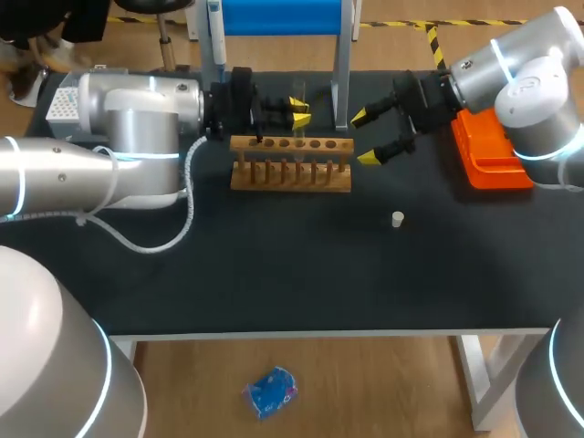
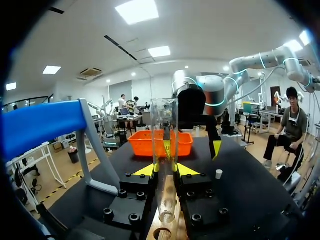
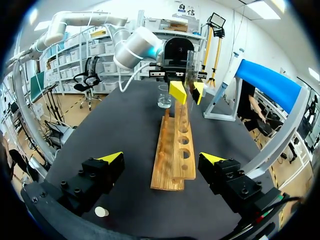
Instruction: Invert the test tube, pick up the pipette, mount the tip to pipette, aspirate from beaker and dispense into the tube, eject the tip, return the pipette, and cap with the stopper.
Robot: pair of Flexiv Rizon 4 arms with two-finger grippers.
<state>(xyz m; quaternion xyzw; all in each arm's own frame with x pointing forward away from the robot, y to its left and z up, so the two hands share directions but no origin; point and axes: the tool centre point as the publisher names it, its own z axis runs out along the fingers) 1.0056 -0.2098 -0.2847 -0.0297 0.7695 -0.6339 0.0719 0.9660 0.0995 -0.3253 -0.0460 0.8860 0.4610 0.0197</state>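
Inversion looks underway: left gripper (image 1: 300,114) clamps test tube (image 2: 164,125) over rack (image 1: 290,175), right gripper (image 1: 372,137) gapes empty; pipette (image 1: 215,36), stopper (image 1: 398,219) untouched.

Silver arms (image 1: 91,173) with glowing rings, black yellow-tipped grippers (image 1: 299,113), white cable (image 1: 187,196).

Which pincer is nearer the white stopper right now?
Right. The right pincer hangs open just beyond the stopper; the left pincer is farther, gripping the test tube over the rack.
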